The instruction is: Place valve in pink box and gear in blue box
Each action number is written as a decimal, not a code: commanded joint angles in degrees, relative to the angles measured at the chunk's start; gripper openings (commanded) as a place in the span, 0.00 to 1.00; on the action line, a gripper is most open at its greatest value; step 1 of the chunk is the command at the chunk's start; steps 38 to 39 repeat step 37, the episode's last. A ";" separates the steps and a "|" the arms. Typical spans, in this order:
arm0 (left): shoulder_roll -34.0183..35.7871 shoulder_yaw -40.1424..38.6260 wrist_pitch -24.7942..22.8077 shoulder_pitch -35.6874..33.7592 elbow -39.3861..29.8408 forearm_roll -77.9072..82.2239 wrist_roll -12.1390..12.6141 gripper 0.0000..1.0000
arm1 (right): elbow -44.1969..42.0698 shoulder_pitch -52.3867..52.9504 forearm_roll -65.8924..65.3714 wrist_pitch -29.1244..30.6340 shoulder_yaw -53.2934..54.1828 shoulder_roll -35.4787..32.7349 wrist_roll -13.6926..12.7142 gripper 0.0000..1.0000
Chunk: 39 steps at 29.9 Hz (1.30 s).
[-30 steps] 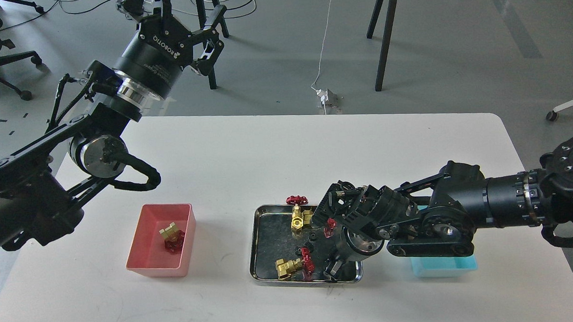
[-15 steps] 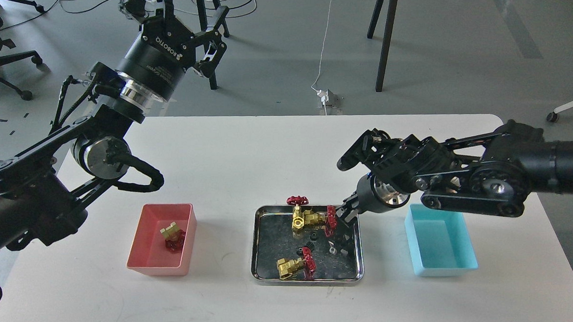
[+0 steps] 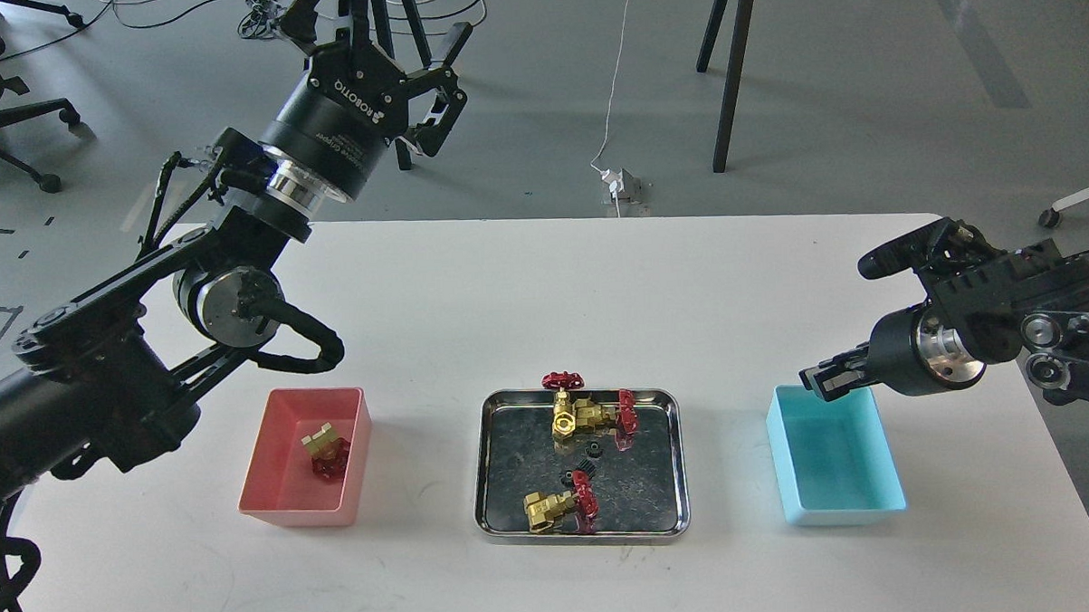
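Observation:
The pink box (image 3: 280,510) stands at the left of the table and holds one valve (image 3: 326,449). The steel tray (image 3: 488,462) in the middle holds three more valves, two touching at the back (image 3: 580,417) and one at the front (image 3: 556,508), and three black gears (image 3: 593,448) (image 3: 579,473). The blue box (image 3: 838,459) at the right looks empty. My right gripper (image 3: 826,383) hangs over its far left corner, fingers pressed together on a tiny dark gear that hardly shows. My left gripper (image 3: 381,26) is open, raised high beyond the table's far left edge.
The white table (image 3: 471,290) ends just behind my left wrist and right of the blue box. Chair and stand legs (image 3: 727,82) and a cable with a plug (image 3: 617,184) are on the floor beyond.
My right gripper has risen out of the tray and swung right to above the blue box. One gear fewer lies in the tray. My left arm has shifted slightly to the right.

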 commanded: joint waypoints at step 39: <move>-3.55 -0.52 -17.59 -8.17 23.44 2.63 0.00 0.87 | -46.39 -7.32 76.95 0.00 66.78 33.53 0.46 0.99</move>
